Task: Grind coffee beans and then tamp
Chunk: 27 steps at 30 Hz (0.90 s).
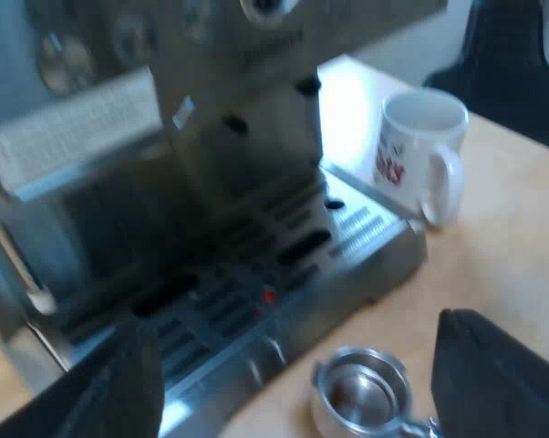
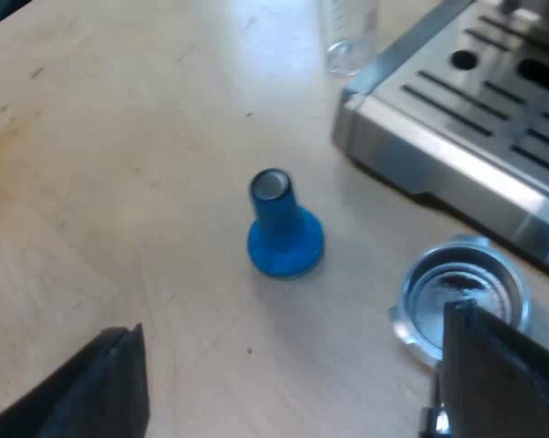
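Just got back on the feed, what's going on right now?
Nothing is held. The metal holder lies loose on the table just before the espresso machine, its basket looking empty. The left gripper hangs open over it. The right gripper, also open, is above the table near the upright blue tamper. A mug and a measuring glass stand beside the machine.

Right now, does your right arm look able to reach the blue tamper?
Probably yes: the blue tamper stands upright on the table before my right gripper, fingers open, nothing between them; the metal holder lies clear of it.
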Available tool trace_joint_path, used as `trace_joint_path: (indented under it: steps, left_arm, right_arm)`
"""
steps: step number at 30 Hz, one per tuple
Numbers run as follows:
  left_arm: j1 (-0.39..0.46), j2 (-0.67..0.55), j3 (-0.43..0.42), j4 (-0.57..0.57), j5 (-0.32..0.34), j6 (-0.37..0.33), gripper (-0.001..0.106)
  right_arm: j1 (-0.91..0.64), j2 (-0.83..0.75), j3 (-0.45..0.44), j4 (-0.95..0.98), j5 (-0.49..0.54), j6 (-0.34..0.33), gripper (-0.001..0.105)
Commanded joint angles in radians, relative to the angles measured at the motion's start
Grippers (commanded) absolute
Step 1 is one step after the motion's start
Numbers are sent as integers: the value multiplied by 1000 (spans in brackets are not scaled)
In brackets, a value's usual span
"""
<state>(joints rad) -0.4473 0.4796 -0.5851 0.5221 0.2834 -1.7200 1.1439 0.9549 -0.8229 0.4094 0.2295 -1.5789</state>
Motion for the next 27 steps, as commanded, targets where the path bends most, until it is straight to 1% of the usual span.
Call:
trace_joint_path:
  steps: [1, 2, 7, 8, 10, 13, 16, 20, 23, 25, 27]
  left_arm:
    - [60, -7, -29, 4, -1, -10, 64]
    - [77, -7, -34, 4, -1, -10, 64]
    - [240, -7, -47, 4, -1, -12, 64]
    - [249, -7, -46, 4, -1, -12, 64]
    - [285, -7, -46, 4, -1, -12, 64]
    - [294, -7, -46, 4, -1, -12, 64]
    - [294, -7, -53, 17, -1, -12, 64]
    - [294, -7, -68, 39, -1, -12, 64]
    - [294, -7, -79, 49, -1, -12, 64]
    - [300, -7, -84, 49, -1, -12, 64]
    - [312, -7, -87, 51, -4, -12, 64]
  right_arm:
    - [-84, -5, -37, 25, -56, -18, 68]
    - [-101, -5, -42, 25, -72, -17, 68]
    - [-249, -5, -67, 33, -143, -17, 68]
    - [-267, -8, -68, 35, -148, -19, 68]
    - [-332, -22, -68, 42, -192, -19, 68]
    - [-414, -53, -68, 44, -236, -30, 68]
    - [-496, -102, -68, 51, -236, -48, 68]
    - [-600, -169, -68, 100, -236, -49, 68]
    - [-691, -227, -68, 171, -236, -109, 68]
    - [-774, -274, -68, 237, -236, -165, 68]
    - [-830, -310, -68, 282, -236, -186, 68]
